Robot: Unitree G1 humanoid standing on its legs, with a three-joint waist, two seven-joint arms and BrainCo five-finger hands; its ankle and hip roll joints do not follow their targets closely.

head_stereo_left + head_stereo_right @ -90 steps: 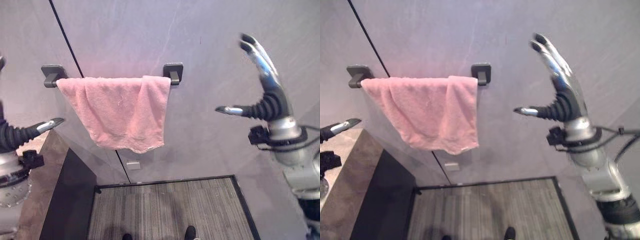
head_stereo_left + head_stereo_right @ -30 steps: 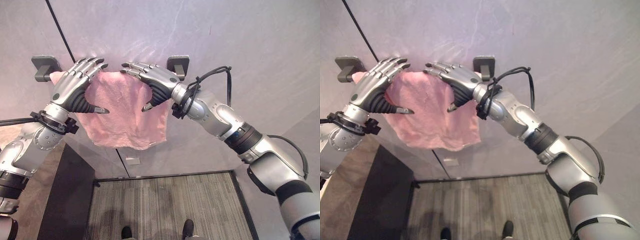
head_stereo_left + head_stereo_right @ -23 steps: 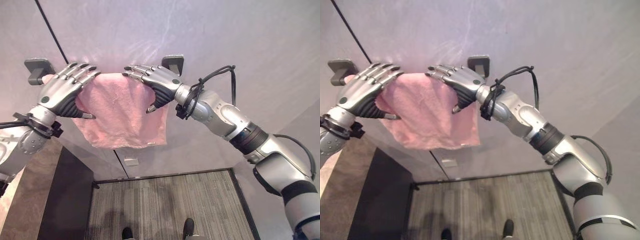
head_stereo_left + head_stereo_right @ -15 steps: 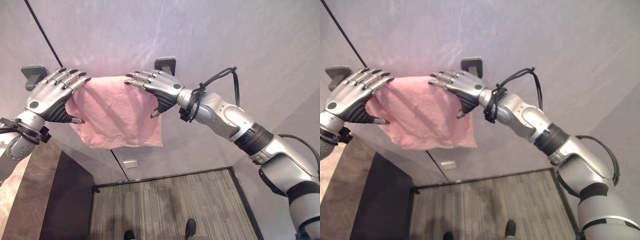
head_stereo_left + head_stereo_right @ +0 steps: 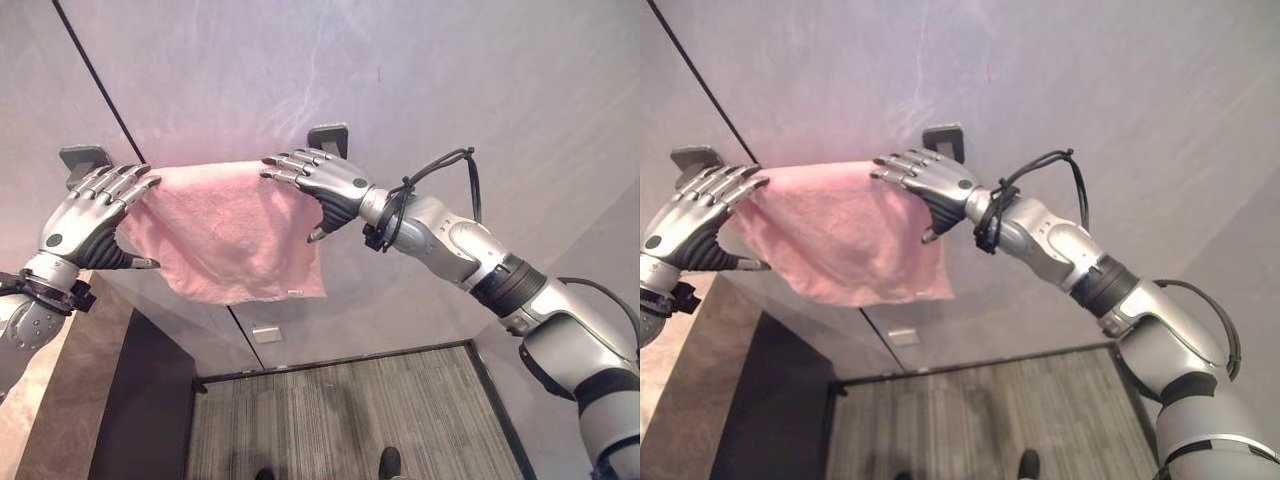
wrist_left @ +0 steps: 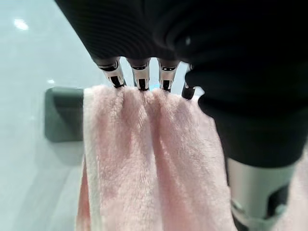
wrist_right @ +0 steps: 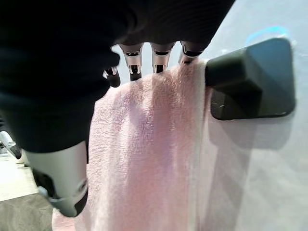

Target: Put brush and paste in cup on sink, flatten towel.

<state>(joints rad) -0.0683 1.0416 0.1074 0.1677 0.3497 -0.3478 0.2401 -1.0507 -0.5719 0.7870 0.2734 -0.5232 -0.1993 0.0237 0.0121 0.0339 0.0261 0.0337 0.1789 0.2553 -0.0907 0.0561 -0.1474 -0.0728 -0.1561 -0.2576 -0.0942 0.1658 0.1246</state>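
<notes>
While you've got both arms up at the wall, the pink towel is draped over a bar between two dark brackets, the left bracket and the right bracket, so its long axis runs left to right along the grey wall. It hangs down from there with a lower edge that slopes a bit; the bottom right corner sits lowest and has a small tag on it. The cloth looks fluffy, mostly spread out, with a few soft vertical folds near each end.

Your left hand is laid over the towel's left end, fingers straight across the top edge, thumb out in front of the cloth, not clamped. Your right hand does the same at the right end, just beside the right bracket, fingers flat on top and thumb hanging free. Striped floor shows far below.
</notes>
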